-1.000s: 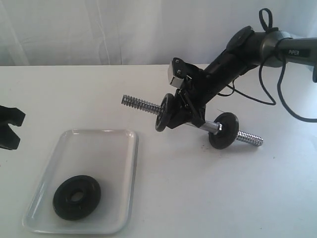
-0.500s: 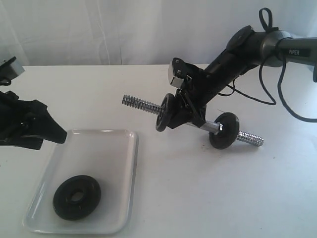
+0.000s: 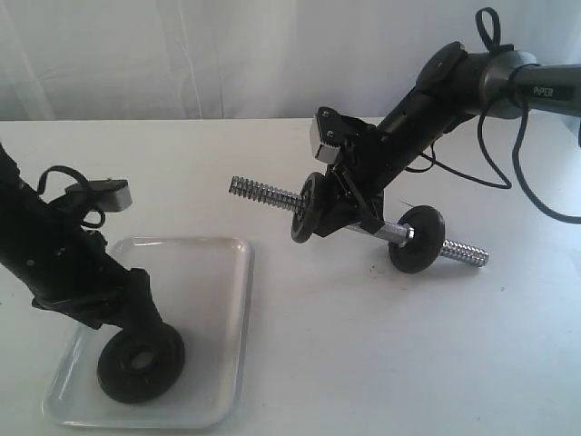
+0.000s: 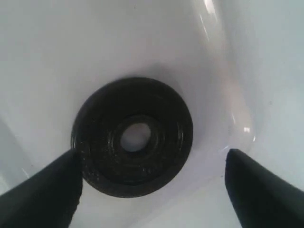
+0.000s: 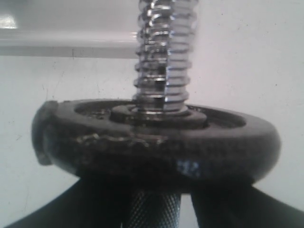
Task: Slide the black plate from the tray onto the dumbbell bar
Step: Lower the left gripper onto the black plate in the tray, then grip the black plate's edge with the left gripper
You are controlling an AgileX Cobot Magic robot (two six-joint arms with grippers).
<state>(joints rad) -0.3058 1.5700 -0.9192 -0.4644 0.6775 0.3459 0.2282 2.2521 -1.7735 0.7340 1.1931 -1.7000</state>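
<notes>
Nearest the camera, the black plate point(image 3: 141, 361) point(image 4: 104, 142) lies flat in the near part of the tray point(image 3: 218, 272) point(image 4: 142, 47), in the same spot as half a second ago. The tray rests on the white table point(image 3: 363, 363), also unmoved. The main change is at the left arm: a second ago only its tip showed at the frame edge, and half a second ago it hung over the tray's far left corner. It has now come down over the tray, and the left gripper point(image 3: 145, 325) point(image 4: 151, 159) stands directly above the plate. Its jaws are spread wide and hold nothing. In the left wrist view one fingertip sits at the plate's rim and the other is well outside it, near the tray wall; contact cannot be confirmed. Farther back, the right gripper point(image 3: 349, 204) point(image 5: 152, 209) is clamped on the knurled middle of the dumbbell bar point(image 3: 263, 193) point(image 5: 166, 57). It holds the bar tilted, the free threaded end raised toward the tray side. The inner disc point(image 3: 304, 207) point(image 5: 156, 142) sits against the gripper, and the outer disc point(image 3: 418, 238) touches the table. The bar has shifted only slightly to the right.
</notes>
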